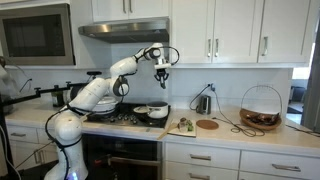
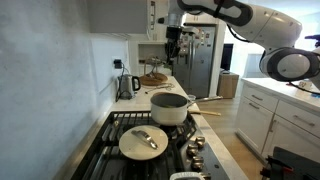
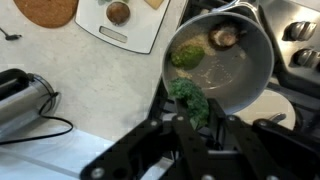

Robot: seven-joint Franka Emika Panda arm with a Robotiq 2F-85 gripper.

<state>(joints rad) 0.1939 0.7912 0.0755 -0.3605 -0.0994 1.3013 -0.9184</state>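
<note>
Home kitchen: white cabinets [image 1: 215, 30] above, a pale stone desk [image 1: 225, 132] below, and a black gas stove [image 2: 108, 160] set into it. Far left in an exterior view, a built-in microwave [image 1: 35, 35]; next to it a steel range hood [image 1: 125, 30], with the white arm [image 1: 100, 95] beneath.

Seen in both exterior views: a brown basket [image 1: 260, 108] at the right end of the desk. Seen from along the stove: a round lid [image 2: 143, 141] over the near burners, a steel fridge [image 2: 200, 60] at the far end, a white island [image 2: 275, 115] to the right. Given by the wrist view alone: the inside of the pot and the grip.

On the desk, left to right in the wrist view: a kettle [image 3: 20, 95] with a black cord, a cork trivet [image 3: 45, 10], then a white cutting board [image 3: 125, 28] carrying a brown round piece [image 3: 118, 12]. Right of that, on the stove, a pot [image 3: 250, 70] holding a light green piece [image 3: 186, 56] and a brown mushroom-like piece [image 3: 222, 37].

Pinched in the claw [image 3: 193, 118], fingers clamped together on it: a dark leafy green vegetable [image 3: 190, 98]. Hanging well above the pot, over its near left rim in the wrist view. High beneath the hood's right end in one exterior view, to the right of the hood in the other.
</note>
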